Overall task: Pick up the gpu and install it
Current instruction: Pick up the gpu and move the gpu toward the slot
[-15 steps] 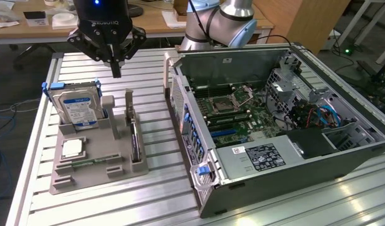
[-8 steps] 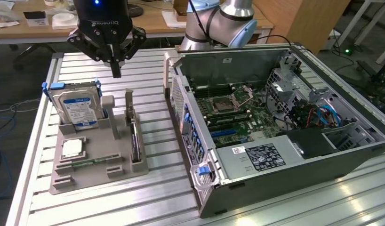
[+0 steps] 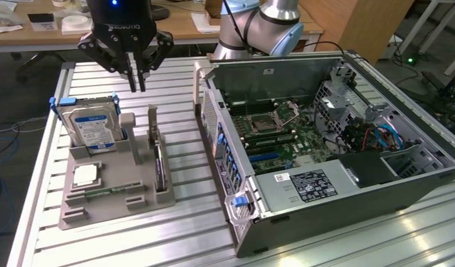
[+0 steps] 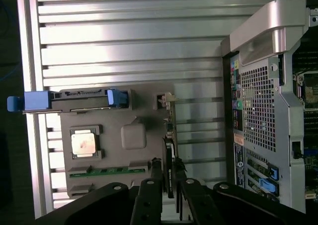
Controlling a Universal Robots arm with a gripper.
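From my console the hand (image 3: 137, 88) hangs empty above the grey holder (image 3: 116, 208), its fingers (image 4: 151, 195) parted only by a slit, too narrow to my eye to slip over anything. The gpu (image 3: 160, 161) stands on edge in the holder directly beneath the hand, lined up with the gap between the fingers in the wrist view, and the hand is well clear of it. To do this pick well I would spread the fingers wider than the card's thickness, keep them square to its flat faces, come straight down, and grip the top edge away from the holder's upright posts. Counting what sits on the table (image 3: 101, 245): one gpu, one hard drive (image 3: 94, 127) off to the hand's side, one square silver chip (image 3: 85, 176), one memory stick (image 3: 101, 192), one holder, one open computer case (image 3: 405, 183)
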